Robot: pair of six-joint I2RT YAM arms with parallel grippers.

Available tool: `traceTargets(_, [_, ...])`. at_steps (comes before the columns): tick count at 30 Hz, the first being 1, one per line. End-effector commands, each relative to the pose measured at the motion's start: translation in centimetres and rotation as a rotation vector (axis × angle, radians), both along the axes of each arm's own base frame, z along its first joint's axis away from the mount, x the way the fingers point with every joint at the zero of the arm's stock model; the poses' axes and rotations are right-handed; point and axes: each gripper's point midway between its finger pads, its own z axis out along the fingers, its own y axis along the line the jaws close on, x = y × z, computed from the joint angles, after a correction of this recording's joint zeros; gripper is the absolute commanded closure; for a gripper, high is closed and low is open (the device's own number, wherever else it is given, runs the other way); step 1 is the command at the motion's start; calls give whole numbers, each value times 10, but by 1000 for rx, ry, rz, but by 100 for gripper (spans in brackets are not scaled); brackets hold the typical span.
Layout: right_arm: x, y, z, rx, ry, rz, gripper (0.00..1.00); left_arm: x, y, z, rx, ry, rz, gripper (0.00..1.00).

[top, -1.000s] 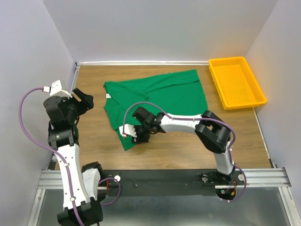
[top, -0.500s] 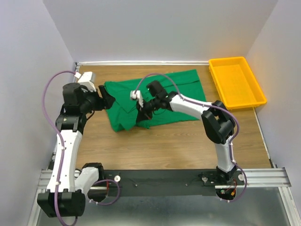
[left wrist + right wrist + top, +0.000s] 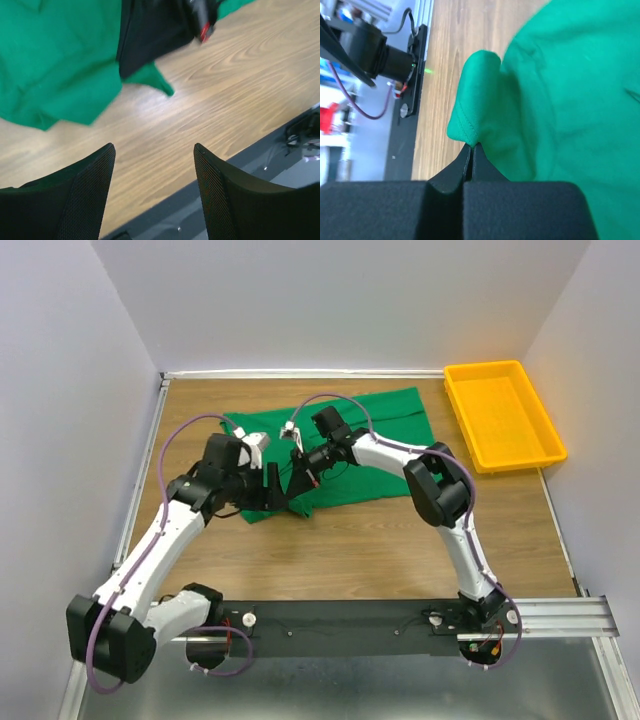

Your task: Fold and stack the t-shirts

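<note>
The emerald-green t-shirt (image 3: 375,435) lies rumpled on the wooden table, partly doubled over itself. My right gripper (image 3: 300,477) is over its near-left edge, shut on a fold of the hem (image 3: 471,131), which bunches up between the fingertips while the rest of the t-shirt (image 3: 565,95) spreads out beyond. My left gripper (image 3: 282,496) hovers just left of it, open with nothing between its fingers (image 3: 102,165). In the left wrist view the t-shirt (image 3: 55,65) lies beyond the fingers, and a green corner (image 3: 161,84) hangs under the right gripper (image 3: 152,35).
A yellow plastic tray (image 3: 545,430) stands at the back right of the table. White walls close in the left, back and right. The black rail (image 3: 350,625) with the arm bases runs along the near edge.
My right gripper shut on the t-shirt's near-left corner and carried it back over the cloth. My left arm swung in from the left edge to beside the right gripper.
</note>
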Motion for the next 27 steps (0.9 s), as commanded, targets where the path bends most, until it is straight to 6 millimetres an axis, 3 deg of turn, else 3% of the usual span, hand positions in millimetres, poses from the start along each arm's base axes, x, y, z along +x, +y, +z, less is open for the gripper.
traceTargets(1, [16, -9, 9, 30, 135, -6, 99, -2, 11, -24, 143, 99, 116, 30])
traceTargets(8, [35, -18, 11, 53, 240, -11, 99, 7, 16, -33, 293, 88, 155, 36])
traceTargets(9, [35, -19, 12, 59, 255, -4, 100, 11, 24, -35, 360, 83, 181, 36])
traceTargets(13, [35, -21, 12, 79, 299, 25, 99, 30, 11, -20, 484, 3, 130, 35])
traceTargets(18, [32, -22, 14, 96, 325, 52, 99, 55, 5, -27, 664, -45, 55, 35])
traceTargets(19, [33, -22, 14, 95, 329, 49, 99, 60, -9, -27, 639, -65, -3, 44])
traceTargets(21, [33, -23, 14, 95, 342, 53, 99, 62, -18, -26, 665, -90, -35, 44])
traceTargets(23, [34, -25, 13, 96, 354, 53, 99, 70, -14, -16, 708, -108, -6, 44])
traceTargets(27, [38, -29, 16, 107, 368, 55, 99, 82, -8, -14, 813, -107, 21, 44])
